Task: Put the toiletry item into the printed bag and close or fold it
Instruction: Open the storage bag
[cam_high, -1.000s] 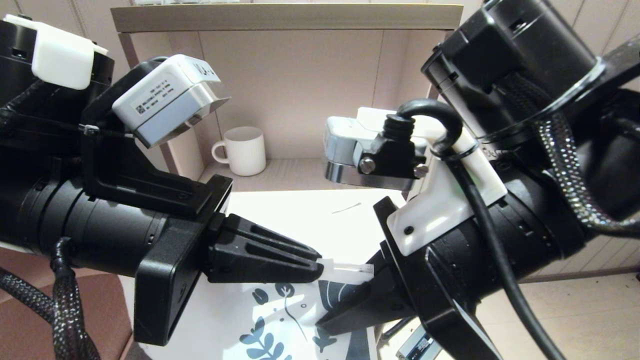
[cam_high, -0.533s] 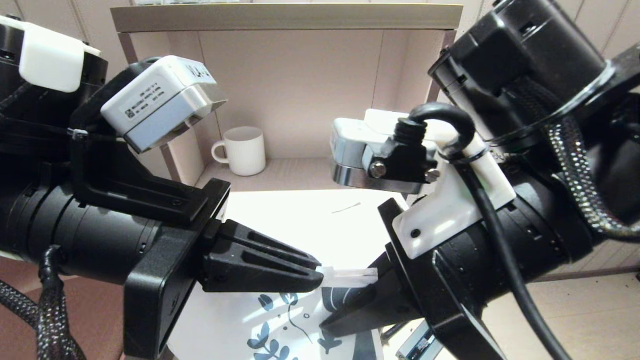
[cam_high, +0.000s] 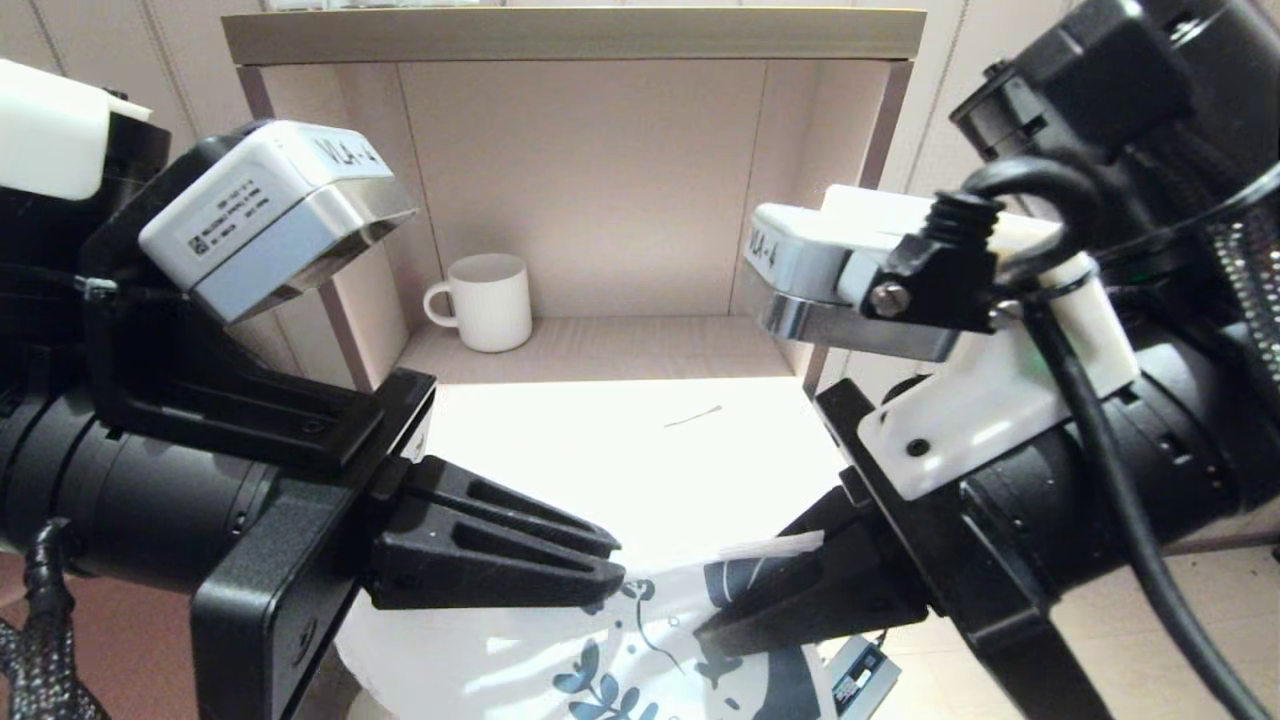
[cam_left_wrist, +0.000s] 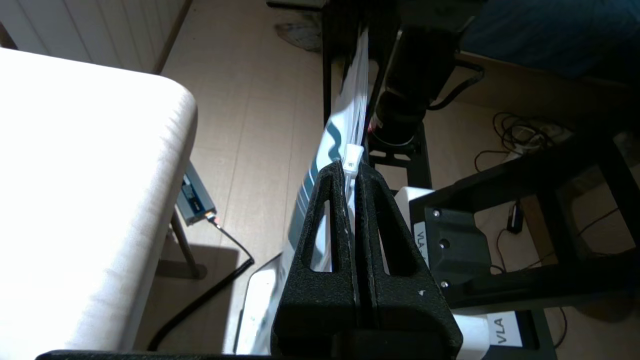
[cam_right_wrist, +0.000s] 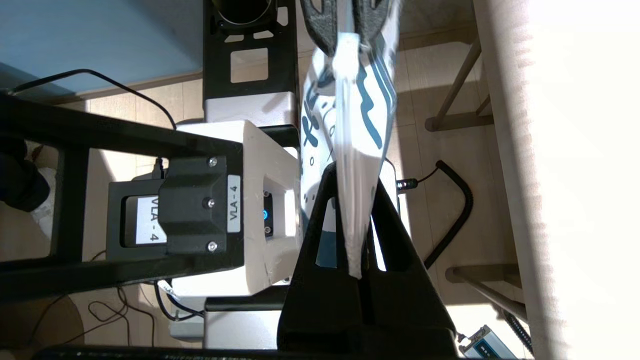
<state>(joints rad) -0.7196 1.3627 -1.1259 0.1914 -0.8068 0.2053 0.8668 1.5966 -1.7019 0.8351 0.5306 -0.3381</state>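
Note:
The printed bag (cam_high: 650, 655) hangs off the table's near edge, held up by its zip-strip top between both grippers. My left gripper (cam_high: 615, 577) is shut on one end of the strip, just behind the white slider (cam_left_wrist: 352, 158). Facing it, my right gripper (cam_high: 708, 630) is shut on the other end, and the frosted top edge (cam_high: 770, 547) lies along its upper finger. In the right wrist view the bag (cam_right_wrist: 352, 115) stretches from my right gripper (cam_right_wrist: 356, 175) to the left fingers. The toiletry item (cam_high: 693, 416), a thin grey sliver, lies alone on the white table (cam_high: 560, 450), beyond both grippers.
A white ribbed mug (cam_high: 487, 300) stands in the open shelf box (cam_high: 600, 345) at the back of the table. A small grey device (cam_high: 860, 680) with a coiled cable lies on the floor below the table's right side.
The two grippers have drawn apart, the right one going right and the left one left. The zip strip between them now spans a longer stretch and the bag hangs a little further right.

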